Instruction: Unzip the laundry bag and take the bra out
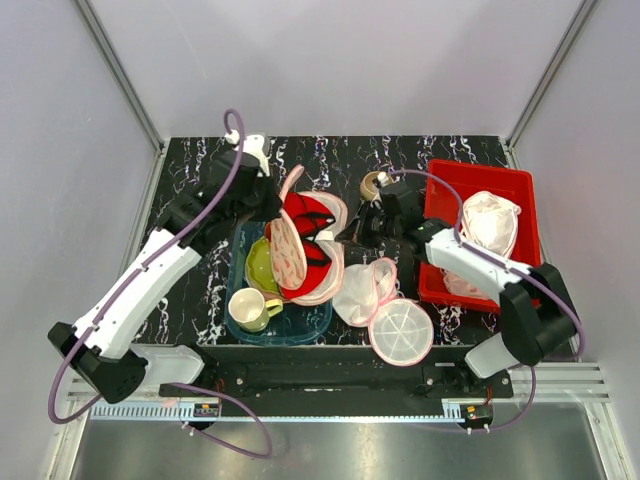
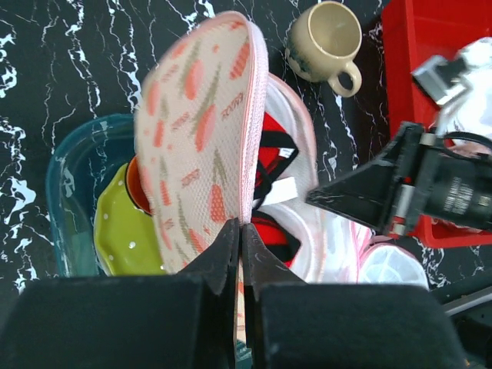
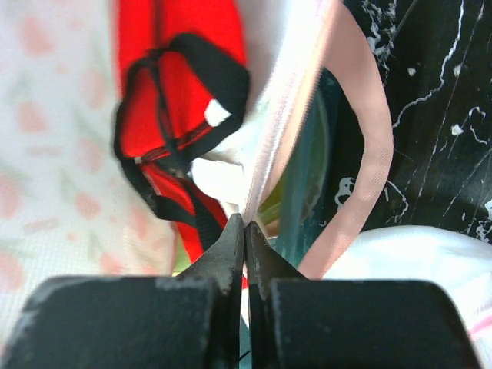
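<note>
Laundry bag (image 1: 286,258) lies unzipped over the blue tub's (image 1: 305,322) right end, mid-desk (image 1: 190,170), w/ one patterned flap standing up. L gripper (image 2: 240,231) is clenched on that flap's pink edging. R gripper (image 3: 244,227) is pinched tight on the opposite zip edge. Bra (image 3: 188,92), red w/ black straps, sits inside the bag btwn the two halves.
</note>
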Robot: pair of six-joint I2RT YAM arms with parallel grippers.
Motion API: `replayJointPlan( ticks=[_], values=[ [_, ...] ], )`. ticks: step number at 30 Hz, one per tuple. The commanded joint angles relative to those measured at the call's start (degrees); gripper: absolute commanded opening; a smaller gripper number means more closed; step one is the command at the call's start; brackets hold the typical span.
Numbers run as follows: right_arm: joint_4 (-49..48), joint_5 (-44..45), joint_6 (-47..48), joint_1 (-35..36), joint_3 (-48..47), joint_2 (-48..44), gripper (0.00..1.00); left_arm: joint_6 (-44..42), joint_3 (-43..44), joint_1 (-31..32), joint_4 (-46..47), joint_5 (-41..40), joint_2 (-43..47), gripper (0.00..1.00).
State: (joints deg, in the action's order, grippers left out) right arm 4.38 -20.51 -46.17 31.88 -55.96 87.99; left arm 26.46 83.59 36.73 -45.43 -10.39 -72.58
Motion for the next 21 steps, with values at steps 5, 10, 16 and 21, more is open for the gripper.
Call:
replayJointPlan(
  ticks=[5,10,16,21],
  values=[
    [9.76,7.68,6.44,-0.59,-8.98,-13.0,0.0,-2.9,6.23,-10.27,-0.27,7.22,4.02,0.0],
    [11.17,7.51,6.8,-1.29,-8.46,-12.76,0.0,-2.9,2.91,-16.59,-0.19,12.94,4.46,0.0],
    [13.27,6.88,7.06,-1.47,-5.21,-9.6,0.1,-5.19,-4.39,-20.29,0.25,19.61,2.88,0.0],
    [18.99,12.86,9.61,-1.29,-8.8,-9.23,0.68,-3.87,-10.29,-20.65,3.67,24.8,1.65,0.0]
  ],
)
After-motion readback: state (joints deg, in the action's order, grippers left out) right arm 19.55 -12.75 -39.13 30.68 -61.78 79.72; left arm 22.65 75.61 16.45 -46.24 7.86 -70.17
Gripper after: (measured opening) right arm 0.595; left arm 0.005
